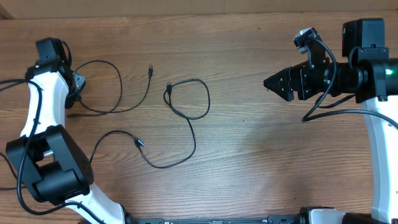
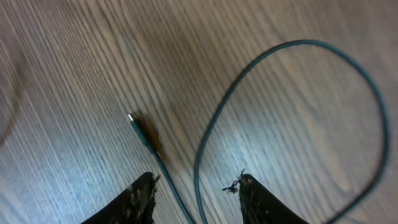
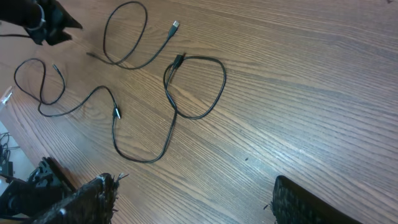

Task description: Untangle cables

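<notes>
Fingertips point(image 2: 140, 199) of my left jaws sit apart, low over the wood-grain tabletop point(image 2: 74, 74). 2 strands of the cables point(image 2: 208, 134) run between them, not pinched as far as I can tell, 1 plug point(image 2: 140, 127) just ahead. Right jaws gape wide, holding nothing, well apart from the other loops lying mid-tabletop.
</notes>
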{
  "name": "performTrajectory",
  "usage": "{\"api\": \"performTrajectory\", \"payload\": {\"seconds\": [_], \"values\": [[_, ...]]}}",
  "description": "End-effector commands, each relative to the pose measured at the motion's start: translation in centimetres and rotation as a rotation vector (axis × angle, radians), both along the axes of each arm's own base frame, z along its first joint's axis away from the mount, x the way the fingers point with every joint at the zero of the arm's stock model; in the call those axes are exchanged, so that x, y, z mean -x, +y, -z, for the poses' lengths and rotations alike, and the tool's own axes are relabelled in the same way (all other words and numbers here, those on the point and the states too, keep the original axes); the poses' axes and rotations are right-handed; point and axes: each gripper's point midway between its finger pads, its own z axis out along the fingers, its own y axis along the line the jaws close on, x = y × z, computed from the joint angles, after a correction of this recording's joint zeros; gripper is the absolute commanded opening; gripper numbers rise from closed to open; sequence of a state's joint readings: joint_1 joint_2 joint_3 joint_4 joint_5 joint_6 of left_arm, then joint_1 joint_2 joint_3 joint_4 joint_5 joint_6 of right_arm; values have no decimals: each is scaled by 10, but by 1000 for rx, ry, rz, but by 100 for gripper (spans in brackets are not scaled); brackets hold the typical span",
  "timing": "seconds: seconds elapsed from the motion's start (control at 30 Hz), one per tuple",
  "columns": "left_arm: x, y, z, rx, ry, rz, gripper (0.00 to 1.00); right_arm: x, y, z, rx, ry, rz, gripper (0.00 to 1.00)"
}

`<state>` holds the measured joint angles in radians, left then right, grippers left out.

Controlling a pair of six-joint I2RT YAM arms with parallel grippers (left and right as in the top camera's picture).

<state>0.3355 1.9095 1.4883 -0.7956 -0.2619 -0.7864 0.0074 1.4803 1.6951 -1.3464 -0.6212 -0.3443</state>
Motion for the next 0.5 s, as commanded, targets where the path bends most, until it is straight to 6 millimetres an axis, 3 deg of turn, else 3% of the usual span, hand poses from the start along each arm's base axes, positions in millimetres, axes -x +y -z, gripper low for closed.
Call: {"api": "performTrajectory", "payload": {"seconds": [0.0,0.27,0.47], "values": [[7,4,23,-14,41,-26,44,-2,-1,-2,0,-10,0,79],[15,0,86,36,172,-22,38,-2,-1,-2,1,-10,0,79],[15,0,105,44,194,-21,41,-2,-1,-2,1,-10,0,79]]}}
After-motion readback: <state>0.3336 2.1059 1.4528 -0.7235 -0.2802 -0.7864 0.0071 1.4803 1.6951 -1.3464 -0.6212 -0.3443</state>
